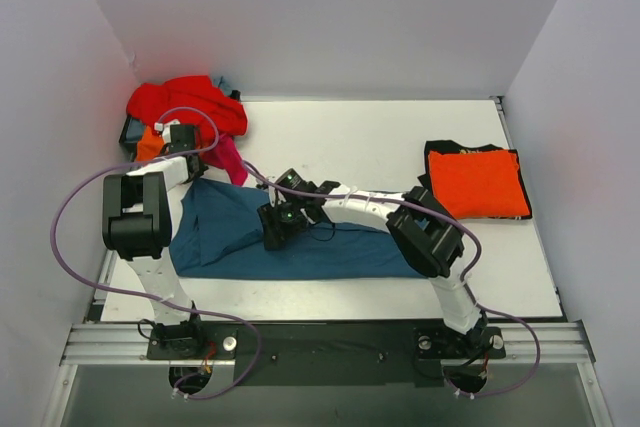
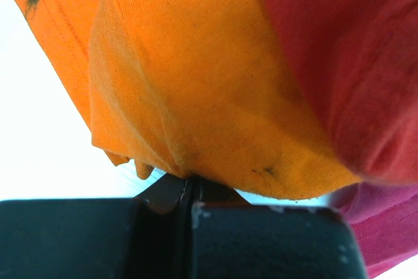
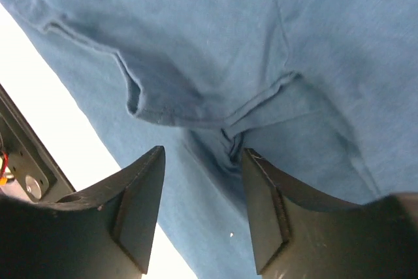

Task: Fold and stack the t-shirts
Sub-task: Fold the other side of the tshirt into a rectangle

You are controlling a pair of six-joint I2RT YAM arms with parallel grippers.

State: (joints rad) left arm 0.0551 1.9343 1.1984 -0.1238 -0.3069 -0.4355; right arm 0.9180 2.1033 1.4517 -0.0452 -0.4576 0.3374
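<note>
— Orange cloth is seen at far left. What is held there?

— The orange shirt (image 2: 196,83), heaped with the red shirt (image 1: 190,102), appears to be pinched at the tips of the left gripper (image 2: 189,187), whose jaws are pressed together.

— And the step in hand?

— The teal shirt (image 1: 300,247), spread out in the middle, is judged to be the one being folded. The right gripper (image 3: 202,155) is held spread just over it, with a bunched seam between the jaws.

— How is that best done?

— Only the top layer should be caught, close to the hem, and the seam knot is better avoided. The fold should be carried low and laid flat, so that the cloth beneath is not dragged.

— And then?

— The stack (image 1: 480,182) at right, orange on black, is to be topped.
</note>
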